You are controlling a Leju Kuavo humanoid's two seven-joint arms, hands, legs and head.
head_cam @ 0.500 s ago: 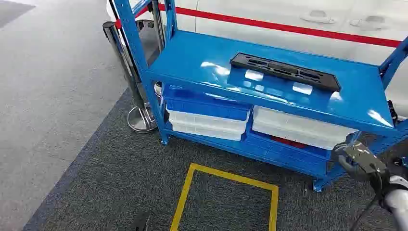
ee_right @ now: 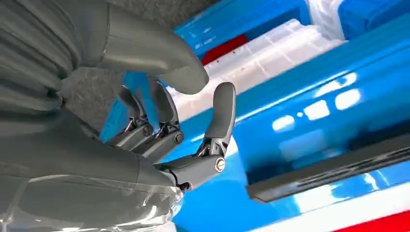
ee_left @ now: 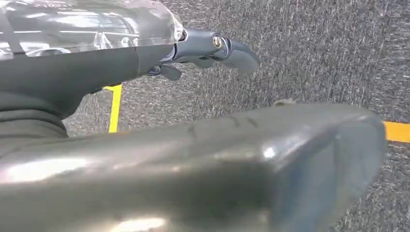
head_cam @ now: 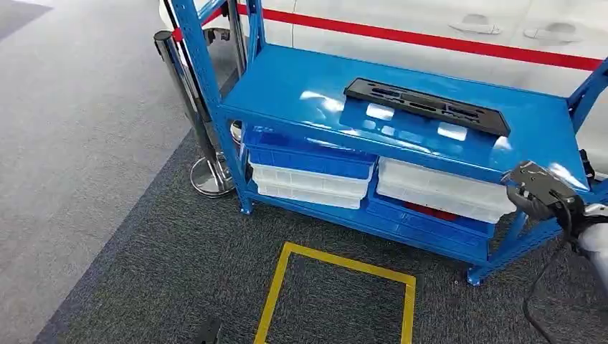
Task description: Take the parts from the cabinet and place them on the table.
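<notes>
From the head view, our right hand (head_cam: 541, 192) hangs by the front right corner of the blue shelf (head_cam: 301, 82); reaching from here we risk knocking that edge. The black part (head_cam: 426, 106) lies flat on top, well apart from the hand. The right wrist view shows our fingers (ee_right: 220, 116) loosely curled, gripping nothing. Our left hand (ee_left: 208, 48) hangs over carpet (ee_left: 314, 48), holding nothing.

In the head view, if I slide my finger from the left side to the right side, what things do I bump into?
Grey floor → shiny stanchion post → blue cabinet's front-left leg → long black part on the top shelf → right hand at the shelf's right end.
</notes>
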